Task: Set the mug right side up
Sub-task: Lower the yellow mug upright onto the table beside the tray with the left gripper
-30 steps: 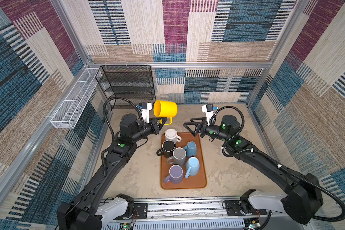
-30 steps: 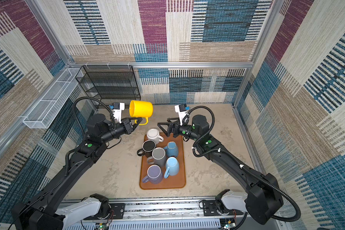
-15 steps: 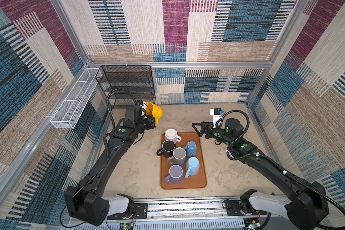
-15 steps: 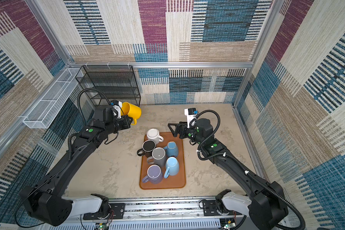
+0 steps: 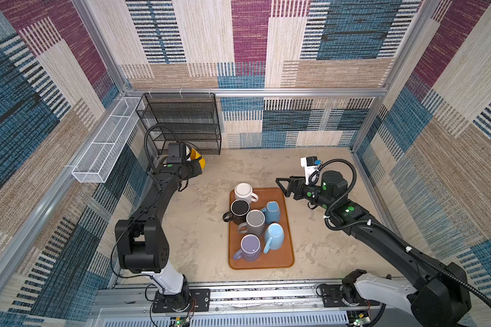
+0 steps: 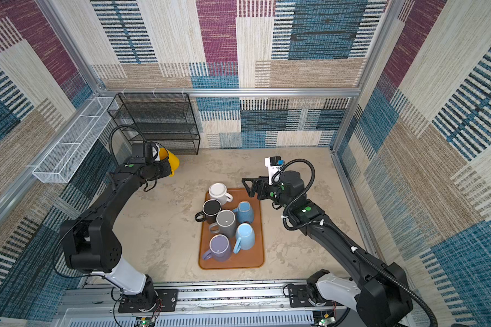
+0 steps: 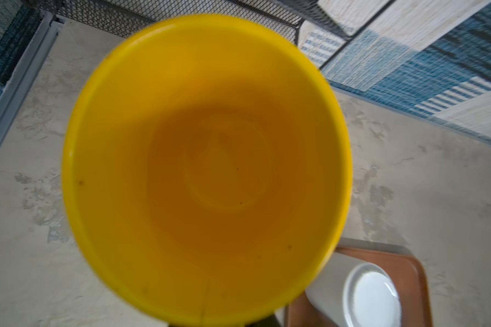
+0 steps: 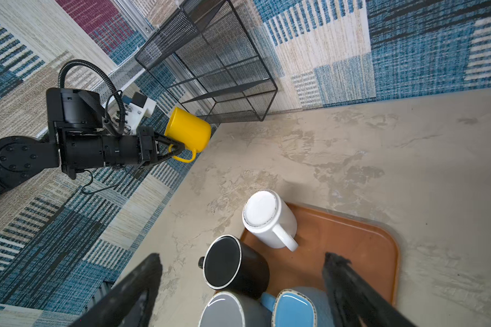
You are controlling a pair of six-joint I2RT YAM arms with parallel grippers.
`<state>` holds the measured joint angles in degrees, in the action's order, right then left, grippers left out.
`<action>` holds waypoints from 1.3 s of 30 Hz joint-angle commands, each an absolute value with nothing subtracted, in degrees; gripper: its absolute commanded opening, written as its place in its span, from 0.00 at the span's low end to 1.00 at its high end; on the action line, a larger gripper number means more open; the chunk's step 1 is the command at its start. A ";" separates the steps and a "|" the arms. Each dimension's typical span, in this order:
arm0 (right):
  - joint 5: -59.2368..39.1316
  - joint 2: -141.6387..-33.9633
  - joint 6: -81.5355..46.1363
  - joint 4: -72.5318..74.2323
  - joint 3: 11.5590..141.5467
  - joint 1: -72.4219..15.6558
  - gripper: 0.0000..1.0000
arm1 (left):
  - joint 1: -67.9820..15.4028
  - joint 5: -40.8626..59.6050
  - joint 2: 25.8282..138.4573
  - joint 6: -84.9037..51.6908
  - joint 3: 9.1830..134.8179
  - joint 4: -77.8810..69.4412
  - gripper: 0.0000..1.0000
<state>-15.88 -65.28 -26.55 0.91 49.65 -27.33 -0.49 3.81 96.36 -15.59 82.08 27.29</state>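
Yellow mug point(image 8: 190, 133) hangs near rack point(image 8: 216, 65), well off tray point(image 8: 352, 240).

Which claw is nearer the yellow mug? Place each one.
Left. The left claw grips the yellow mug by its handle beside the black rack; the right claw hangs open near the tray, far from it.

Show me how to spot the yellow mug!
Find the black wire rack in the far left corner. Just in front of it, the left pincer holds a mug by its handle. It is the only yellow one, and the only one off the tray.
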 commanded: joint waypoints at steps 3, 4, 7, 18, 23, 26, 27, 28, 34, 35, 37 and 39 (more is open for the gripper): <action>-13.94 -63.82 -25.77 -1.50 50.00 -27.09 0.91 | 1.29 1.60 102.66 -8.13 86.18 26.07 0.00; -13.71 -63.79 -25.59 -1.96 50.05 -26.99 0.91 | 1.39 0.93 103.94 -7.31 87.03 26.75 0.00; -13.44 -63.87 -25.42 -2.63 50.02 -26.76 0.91 | 1.84 -0.37 106.83 -5.69 88.84 27.87 0.00; -13.91 -65.18 -27.16 -1.80 48.85 -26.28 0.91 | 1.93 3.35 112.60 -4.07 92.56 30.68 0.00; -15.31 -65.70 -27.43 -0.65 49.16 -26.28 0.91 | 1.76 3.70 113.16 -5.09 91.25 30.42 0.00; -14.94 -65.49 -27.08 -1.31 49.59 -26.28 0.92 | 1.37 4.31 113.38 -5.32 90.67 30.41 0.00; -14.80 -65.56 -27.00 -1.40 49.66 -26.28 0.92 | 1.11 4.31 113.54 -5.49 90.53 30.42 0.00; -14.80 -65.54 -27.02 -1.39 49.61 -26.28 0.92 | 0.84 4.11 113.78 -5.80 90.46 30.42 0.00; -15.13 -65.27 -27.51 -1.04 49.31 -26.28 0.92 | -1.22 1.51 114.74 -5.90 90.49 30.47 0.00; -15.11 -65.13 -27.51 -1.05 49.22 -26.28 0.92 | -1.46 1.01 114.87 -5.82 90.57 30.45 0.00; -14.90 -65.08 -27.34 -1.23 49.30 -26.28 0.92 | -1.83 0.34 115.27 -5.63 90.92 30.54 0.00; -14.87 -65.08 -27.29 -1.23 49.31 -26.28 0.92 | -2.06 -0.15 115.52 -5.52 91.05 30.66 0.00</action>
